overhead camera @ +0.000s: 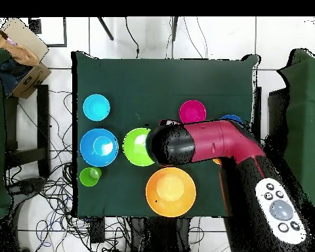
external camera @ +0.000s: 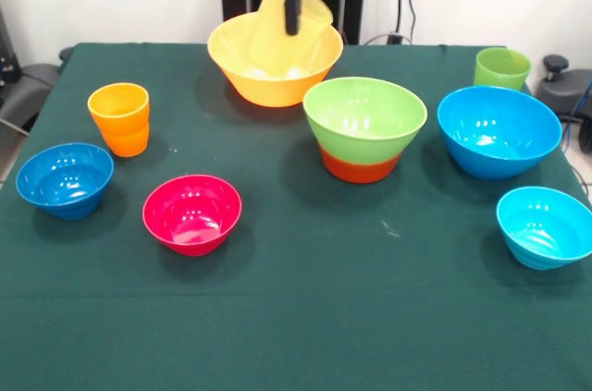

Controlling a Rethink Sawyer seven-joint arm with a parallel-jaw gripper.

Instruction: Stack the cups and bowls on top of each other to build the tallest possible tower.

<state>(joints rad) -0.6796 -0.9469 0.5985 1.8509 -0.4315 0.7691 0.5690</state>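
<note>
The gripper point(external camera: 292, 17) is hanging from the top of the front view in front of the big yellow-orange bowl point(external camera: 275, 60), and a pale yellow cup point(external camera: 274, 10) is hanging tilted from it, its mouth pointing up and to the right; the dark fingers are showing against the cup's wall, so the cup is evidently pinched by its rim, closed on that wall rather than gaping. The cup is riding high in front of the bowl, not resting in it. The pile it is meant for is sitting at table centre: a light green bowl point(external camera: 364, 117) nested upright in an orange-red bowl point(external camera: 360, 165), only the red base showing beneath. In the front view that pile is lying below and to the right of the held cup, about as far from the camera, with a stretch of green cloth point(external camera: 305, 280) between. The overhead view is agreeing: the arm's black and red body point(overhead camera: 206, 142) is covering part of the green bowl point(overhead camera: 135, 146), with the yellow-orange bowl point(overhead camera: 171, 191) toward the robot's base. Judgement: the coming move is turning on carrying the cup sideways, over the green bowl's open mouth, and righting its tilted axis to vertical before release, otherwise it is likely to roll down the bowl's glossy slope. The orange cup point(external camera: 119, 117) and green cup point(external camera: 501, 67) are standing apart at the sides, untouched.
</note>
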